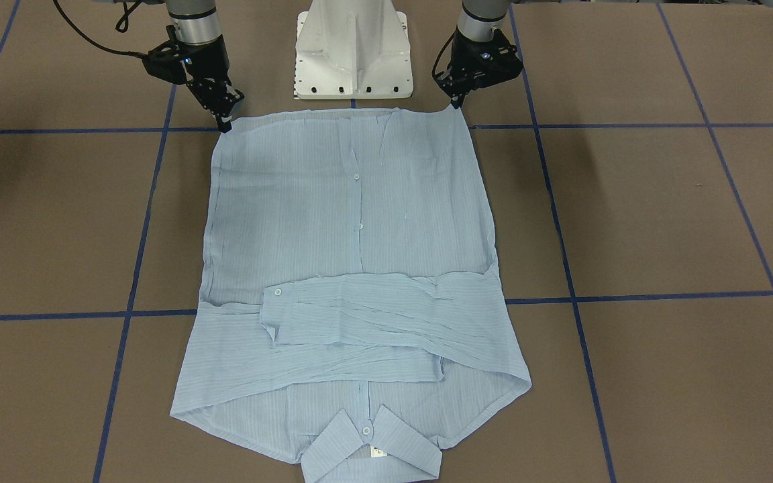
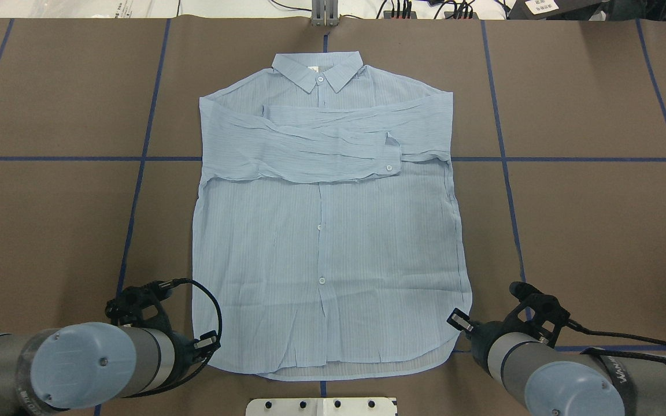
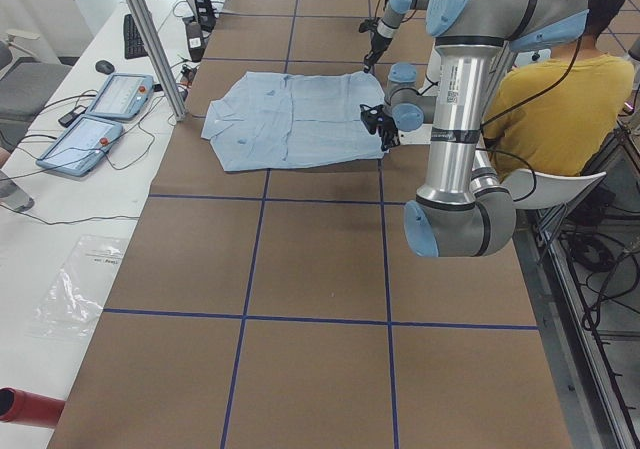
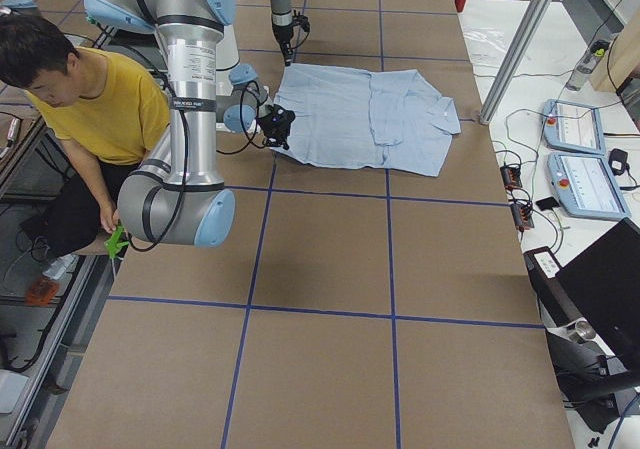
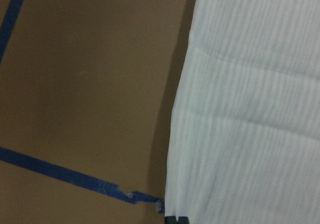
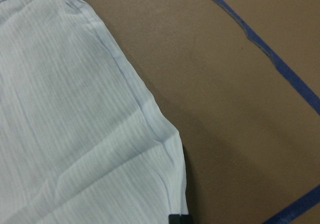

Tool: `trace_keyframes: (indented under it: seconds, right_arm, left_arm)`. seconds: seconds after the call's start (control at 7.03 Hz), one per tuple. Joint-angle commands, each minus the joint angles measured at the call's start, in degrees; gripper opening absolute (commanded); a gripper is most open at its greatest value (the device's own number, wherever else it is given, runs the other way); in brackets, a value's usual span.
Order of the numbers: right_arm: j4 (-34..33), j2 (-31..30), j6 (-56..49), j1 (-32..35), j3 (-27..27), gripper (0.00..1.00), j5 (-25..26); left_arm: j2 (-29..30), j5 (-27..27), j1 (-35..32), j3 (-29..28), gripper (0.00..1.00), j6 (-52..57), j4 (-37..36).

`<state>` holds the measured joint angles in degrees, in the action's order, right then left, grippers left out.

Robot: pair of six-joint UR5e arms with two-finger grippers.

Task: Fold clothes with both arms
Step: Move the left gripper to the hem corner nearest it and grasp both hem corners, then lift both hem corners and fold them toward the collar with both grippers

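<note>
The striped light-blue shirt (image 2: 321, 231) is lying flat and buttoned on the counter (image 2: 587, 219). Its sleeves (image 2: 321, 147) are crossing the chest and its collar (image 2: 318, 69) is pointing away from the robot. The left gripper (image 1: 457, 102) and right gripper (image 1: 225, 121) are sitting at the two hem corners. Both are clamping cloth. The hem-to-collar fold seems to be starting. Next, both corners are likely needing an even lift forward together.
</note>
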<state>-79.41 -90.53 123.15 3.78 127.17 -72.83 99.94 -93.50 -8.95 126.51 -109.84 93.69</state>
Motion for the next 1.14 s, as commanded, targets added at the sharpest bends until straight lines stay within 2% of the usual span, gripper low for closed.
trace_keyframes:
  seconds: [0.0,0.14,0.28,0.57,0.71,0.85,1.0]
  right_arm:
    - [-0.22,-2.88,-0.01,1.92,6.57,0.0,2.41]
    - [-0.31,-2.55,-0.27,5.33,7.65,0.0,2.43]
    - [-0.31,-2.37,-1.32,8.58,8.96,0.0,2.17]
    - [-0.48,-1.5,-7.1,12.99,8.89,0.0,0.77]
    - [-0.48,-0.44,-9.04,15.62,8.63,0.0,-1.76]
    - [-0.48,1.22,-10.8,17.91,7.93,0.0,-4.05]
    - [-0.57,5.15,-14.13,20.71,4.61,0.0,-5.38]
  left_arm:
    - [-1.58,-0.19,-3.07,10.8,0.0,-2.39,-3.32]
    - [0.5,-0.36,-6.83,13.39,0.0,-2.31,-3.26]
    - [5.04,-0.19,-9.83,11.76,0.0,-1.18,-3.25]
    - [7.54,-0.71,-16.24,9.2,0.0,3.56,-2.82]
    - [7.9,-3.06,-19.93,8.24,0.0,4.45,-2.82]
    - [8.51,-3.78,-23.18,6.66,0.0,8.81,-2.64]
    - [8.69,-3.62,-24.87,1.86,0.0,9.9,0.75]
